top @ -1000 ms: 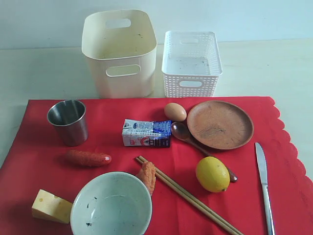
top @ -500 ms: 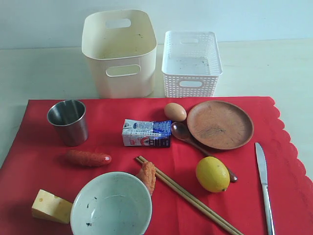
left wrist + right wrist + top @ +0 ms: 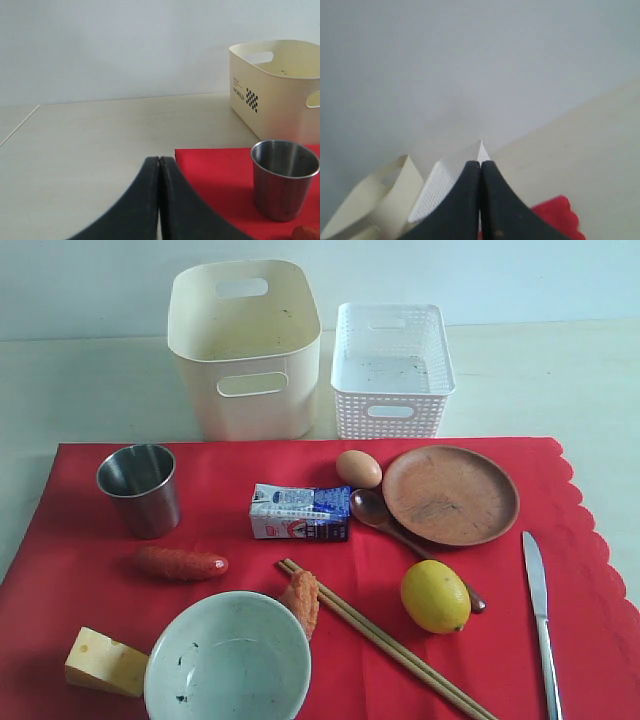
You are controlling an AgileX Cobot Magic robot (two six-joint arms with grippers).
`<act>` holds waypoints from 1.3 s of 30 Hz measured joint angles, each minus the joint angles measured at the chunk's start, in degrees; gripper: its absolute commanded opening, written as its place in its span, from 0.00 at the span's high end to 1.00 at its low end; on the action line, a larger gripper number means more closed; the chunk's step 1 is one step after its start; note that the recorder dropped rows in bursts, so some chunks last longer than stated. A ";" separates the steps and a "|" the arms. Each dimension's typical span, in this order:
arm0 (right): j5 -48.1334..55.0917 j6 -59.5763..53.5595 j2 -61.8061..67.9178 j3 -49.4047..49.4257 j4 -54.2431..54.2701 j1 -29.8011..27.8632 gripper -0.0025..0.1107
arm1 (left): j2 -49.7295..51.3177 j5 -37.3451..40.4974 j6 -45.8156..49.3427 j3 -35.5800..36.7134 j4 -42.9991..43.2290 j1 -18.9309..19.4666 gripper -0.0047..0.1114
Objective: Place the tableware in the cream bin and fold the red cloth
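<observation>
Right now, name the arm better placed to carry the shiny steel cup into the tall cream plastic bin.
Left. The left gripper, shut, faces the shiny steel cup, the tall cream plastic bin just behind; both sit left in the exterior view.

1. Steel cup (image 3: 140,490): brushed metal, dull sheen.
2. Table knife (image 3: 538,610): polished metal, reflective blade.
3. Cream bin (image 3: 245,350): smooth moulded plastic, satin finish.
4. Lattice basket (image 3: 392,370): white plastic, perforated walls.
5. Red cloth (image 3: 220,480): plain fabric, matt.
6. Round plate (image 3: 450,494): brown, matt, mottled surface; material unclear.
7. Bowl (image 3: 228,660): pale grey-white, glazed look, dark specks inside.
8. Spoon (image 3: 372,510): dark wood, slight gloss.
9. Chopsticks (image 3: 385,640): light wood, matt.
10. Milk carton (image 3: 300,512): printed paperboard, faint gloss.
11. Bench (image 3: 100,390): pale, matt, faint grain.
</observation>
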 measured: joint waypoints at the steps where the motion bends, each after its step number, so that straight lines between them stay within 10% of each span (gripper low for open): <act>1: -2.15 0.00 0.00 0.00 0.13 0.00 0.98 | 0.00 0.00 0.00 0.00 0.00 0.00 0.96; 8: -4.51 -2.47 4.26 -4.71 -2.22 0.00 0.98 | 0.00 0.00 0.00 0.00 0.00 0.00 0.96; 20: 3.16 -6.31 48.24 -14.54 -3.10 8.18 0.96 | 0.00 0.00 0.00 0.00 0.00 0.00 0.96; 32: 4.59 -7.92 74.62 -25.57 -5.65 28.74 0.41 | 0.00 0.00 0.00 0.00 0.00 0.00 0.96; 39: 5.73 -13.02 75.90 -26.22 -6.43 34.29 0.31 | 0.00 0.00 0.00 0.00 0.00 0.00 0.96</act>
